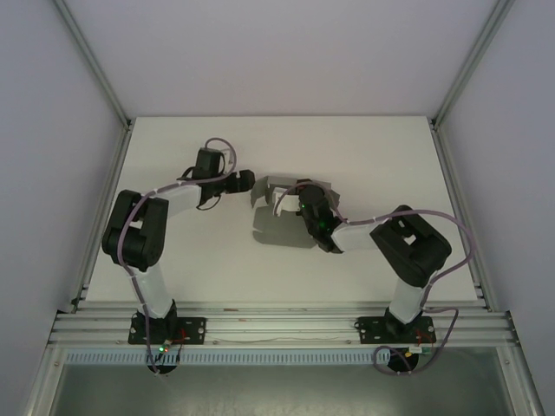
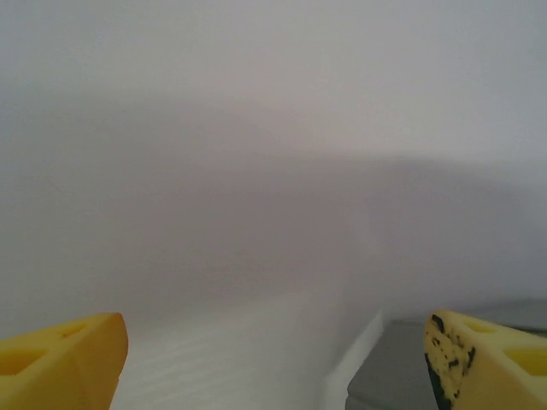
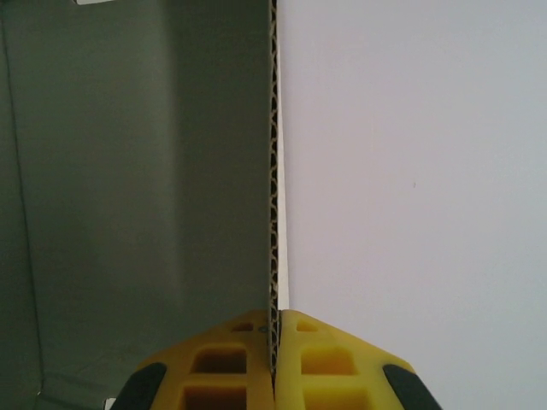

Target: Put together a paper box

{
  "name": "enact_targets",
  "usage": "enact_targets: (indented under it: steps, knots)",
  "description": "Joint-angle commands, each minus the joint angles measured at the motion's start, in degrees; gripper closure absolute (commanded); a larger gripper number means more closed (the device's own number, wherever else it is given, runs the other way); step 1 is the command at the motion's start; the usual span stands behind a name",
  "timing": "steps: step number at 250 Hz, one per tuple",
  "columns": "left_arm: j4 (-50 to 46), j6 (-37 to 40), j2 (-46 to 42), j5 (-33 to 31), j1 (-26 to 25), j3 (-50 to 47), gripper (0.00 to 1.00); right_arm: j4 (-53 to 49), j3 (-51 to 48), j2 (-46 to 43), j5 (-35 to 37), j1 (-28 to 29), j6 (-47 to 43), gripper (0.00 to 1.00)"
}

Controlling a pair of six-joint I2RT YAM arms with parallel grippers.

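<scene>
Grey paper box (image 1: pixel 279 229), yellow fingers (image 3: pixel 318 338), white table (image 1: pixel 373 152)

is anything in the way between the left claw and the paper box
Nothing visible stands between them. The left claw is open, close beside the raised left flap of the paper box. The right claw is shut on one of the box's walls.

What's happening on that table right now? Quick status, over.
Right end effector shut on a paper box wall. Left end effector open, beside the box. Box partly folded, flaps up. Nothing blocking seen.
</scene>
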Motion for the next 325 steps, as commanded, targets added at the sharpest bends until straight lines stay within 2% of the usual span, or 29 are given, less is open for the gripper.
enact_targets:
  steps: [1, 71, 167, 200, 262, 325]
  knots:
    - [3.74, 2.2, -0.75, 2.15, -1.79, -2.58, 0.14, -0.72, 0.44, 1.82, 2.18, 0.43, 1.32, 1.0]
    - [8.39, 2.4, -1.6, -0.39, -6.0, -6.51, 0.19, -1.94, -0.06, 1.32, 1.84, 0.49, 3.08, 1.0]
    - [19.35, 6.52, -6.38, -0.67, -7.09, -15.8, 0.2, -5.5, 0.08, -0.66, 1.9, 0.5, 4.81, 1.0]
    - [22.38, 8.23, -5.61, 0.58, -7.17, -15.1, 0.21, -7.07, 0.32, -1.22, 1.36, 0.56, 5.6, 1.0]
    - [25.13, 10.59, -1.75, 7.48, -8.08, -12.64, 0.27, -9.29, 0.92, -1.49, 1.46, 0.7, 6.67, 1.0]
    - [29.02, 10.56, 0.18, 3.11, -9.45, -12.72, 0.31, -11.16, 1.38, -1.76, 0.93, 0.68, 8.17, 1.0]
